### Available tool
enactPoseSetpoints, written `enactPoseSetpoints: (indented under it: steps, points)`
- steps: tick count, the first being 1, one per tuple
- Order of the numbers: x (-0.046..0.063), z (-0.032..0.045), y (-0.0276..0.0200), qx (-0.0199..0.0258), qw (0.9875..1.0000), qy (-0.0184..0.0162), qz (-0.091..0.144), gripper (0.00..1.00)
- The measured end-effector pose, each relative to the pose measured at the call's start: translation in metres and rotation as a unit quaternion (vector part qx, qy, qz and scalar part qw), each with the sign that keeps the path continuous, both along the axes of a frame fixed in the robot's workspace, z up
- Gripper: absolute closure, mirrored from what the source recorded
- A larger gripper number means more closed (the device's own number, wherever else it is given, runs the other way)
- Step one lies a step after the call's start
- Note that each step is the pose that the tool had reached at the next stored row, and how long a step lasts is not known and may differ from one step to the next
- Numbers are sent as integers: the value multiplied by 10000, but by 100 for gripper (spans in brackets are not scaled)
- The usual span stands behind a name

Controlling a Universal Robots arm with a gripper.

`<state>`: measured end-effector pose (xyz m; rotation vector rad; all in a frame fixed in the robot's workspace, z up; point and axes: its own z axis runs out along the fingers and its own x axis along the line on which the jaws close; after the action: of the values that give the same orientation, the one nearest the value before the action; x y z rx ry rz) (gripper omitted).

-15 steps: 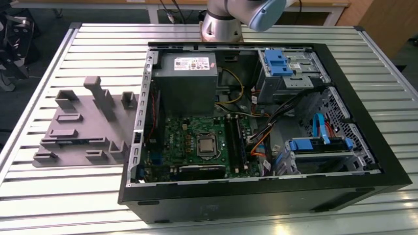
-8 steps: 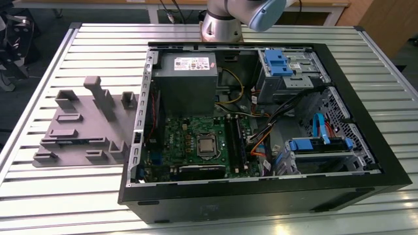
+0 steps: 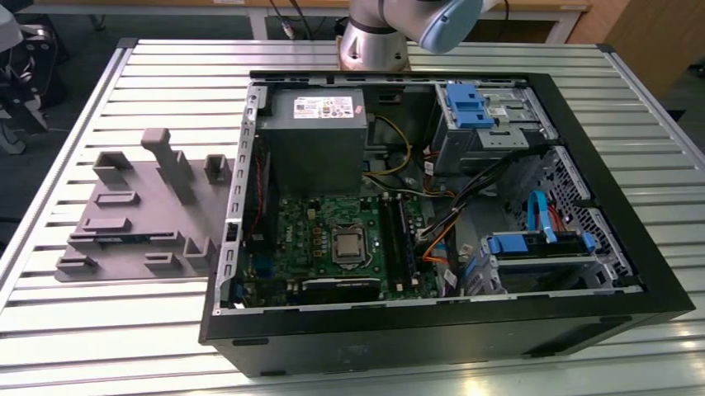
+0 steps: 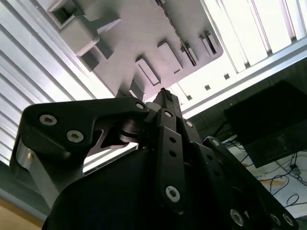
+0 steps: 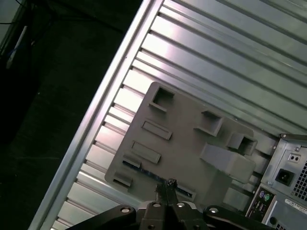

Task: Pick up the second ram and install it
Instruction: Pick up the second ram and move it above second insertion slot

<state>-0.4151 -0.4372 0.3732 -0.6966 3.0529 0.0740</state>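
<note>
A thin dark stick, the second ram (image 5: 144, 170), stands on edge in a slot along the outer edge of the grey fixture plate (image 5: 182, 139). In the exterior view that plate (image 3: 132, 206) lies on the slatted table, on the exterior view's left of the open computer case (image 3: 441, 330). My gripper (image 5: 166, 184) hangs well above the plate, its two fingers pressed together with nothing between them. In the second wrist view the gripper's (image 4: 165, 94) tips point down at the plate's slotted edge. The green motherboard (image 3: 330, 239) with its dark memory slots (image 3: 395, 239) lies inside the case.
The arm's base (image 3: 372, 45) stands behind the case. Inside the case sit a grey power supply (image 3: 312, 136), blue drive brackets (image 3: 468, 107) and loose cables (image 3: 441, 231). The fixture plate carries raised blocks (image 3: 171, 161). The table's edge (image 5: 103, 110) drops off beside the plate.
</note>
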Motion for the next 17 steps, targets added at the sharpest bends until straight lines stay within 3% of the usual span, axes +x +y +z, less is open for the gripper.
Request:
enactPoseSetpoints:
  steps: [7,13,17]
  points:
    - [-1,-2,0,0,9989,0,470,89]
    - [-5,-3,0,0,9960,1,890,89]
    - [-5,-4,0,0,9954,0,957,89]
